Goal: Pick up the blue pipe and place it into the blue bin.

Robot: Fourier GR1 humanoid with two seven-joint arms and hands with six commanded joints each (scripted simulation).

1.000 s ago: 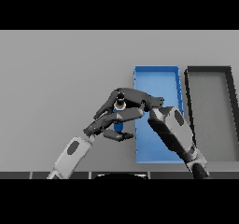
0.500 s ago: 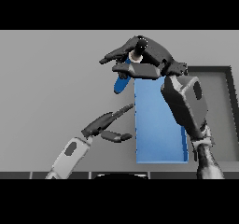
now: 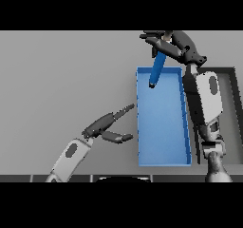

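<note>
I read the right robot hand (image 3: 173, 44) at the far end of the blue bin (image 3: 163, 158), fingers curled round the upper end of the blue pipe (image 3: 157, 70). The pipe hangs from that grip, tilted, with its lower end over the bin's far left corner. I cannot tell whether the lower tip touches the bin floor or stands clear of it. The top of the pipe is covered by the fingers, so its full length is not visible.

The left robot hand (image 3: 105, 127) lies over the grey bench (image 3: 61, 80) just to the left of the bin, fingers spread and extended toward the bin wall, holding nothing.

The right forearm crosses in front of the bin's right wall and hides part of it. A dark bin (image 3: 232, 108) stands to the right; the arm covers its left side, and the picture's edge cuts its right side.
</note>
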